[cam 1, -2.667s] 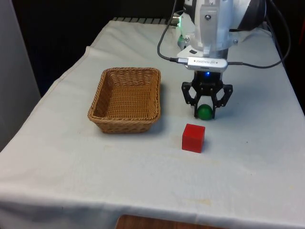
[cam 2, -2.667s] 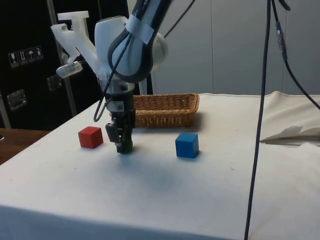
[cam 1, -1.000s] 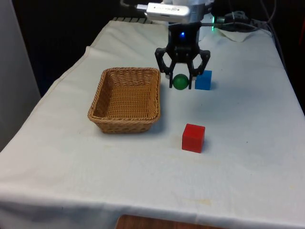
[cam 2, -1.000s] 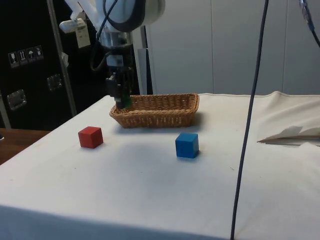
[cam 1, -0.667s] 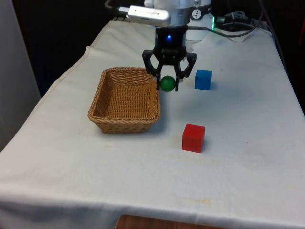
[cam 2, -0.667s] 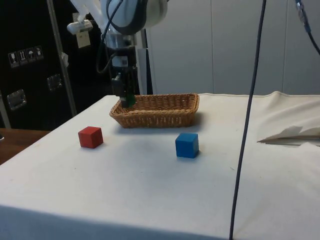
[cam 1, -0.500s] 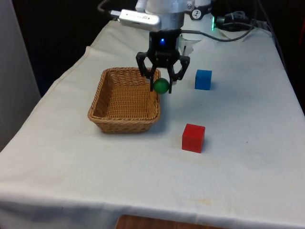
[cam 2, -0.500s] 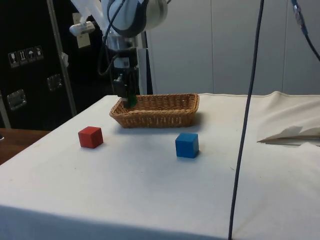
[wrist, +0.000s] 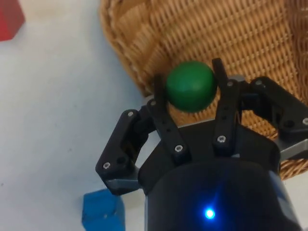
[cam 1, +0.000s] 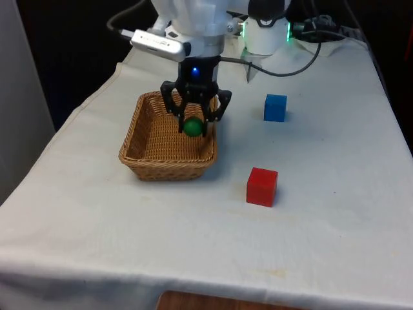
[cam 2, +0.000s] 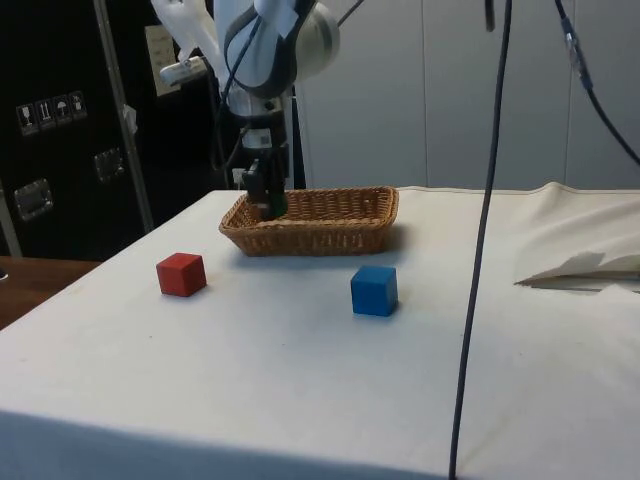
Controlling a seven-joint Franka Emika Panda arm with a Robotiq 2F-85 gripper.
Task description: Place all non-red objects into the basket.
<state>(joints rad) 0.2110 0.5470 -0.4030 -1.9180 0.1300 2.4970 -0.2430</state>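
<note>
My gripper (cam 1: 193, 124) hangs over the right-hand side of the wicker basket (cam 1: 148, 139) in the front view, shut on a green ball (cam 1: 192, 126). In the wrist view the green ball (wrist: 190, 86) sits between the two fingers above the basket's woven wall (wrist: 144, 43). In the side view the gripper (cam 2: 268, 203) hovers just above the basket's near end (cam 2: 320, 228). A blue cube (cam 1: 275, 107) rests on the cloth at the front view's right of the basket, and a red cube (cam 1: 262, 186) lies nearer the front edge.
The red cube (cam 2: 181, 273) and blue cube (cam 2: 374, 290) stand apart on open cloth in the side view. Cables (cam 1: 303, 35) trail at the table's far end.
The gripper has carried the green ball up from beside the red cube and towards the front view's left, from next to the blue cube to over the basket. The cubes have not moved.
</note>
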